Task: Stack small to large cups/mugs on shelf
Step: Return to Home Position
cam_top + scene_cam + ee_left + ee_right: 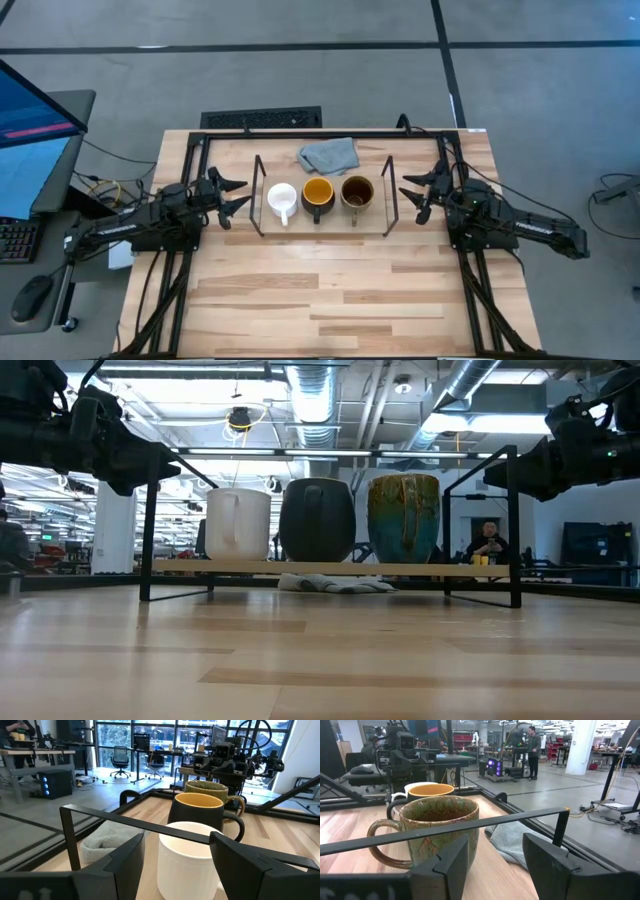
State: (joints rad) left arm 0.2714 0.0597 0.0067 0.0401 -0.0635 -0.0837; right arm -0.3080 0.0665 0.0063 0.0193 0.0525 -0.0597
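High: three mugs in a row on the shelf (335,222): white mug (282,199), dark mug (317,193) with yellow inside, brown mug (357,191). One grey cloth (328,154) lies behind. Left gripper (240,194) and right gripper (408,190) sit at the shelf ends.
Low: all upright, the brown one's glaze possibly greenish.
Wrists: both grippers spread, empty.

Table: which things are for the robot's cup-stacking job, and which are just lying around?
For the job:
white mug, black mug and brown mug, in a row on the shelf; left gripper and right gripper, open, one at each end.

Just lying about:
grey cloth behind the shelf; computer screen off the table.
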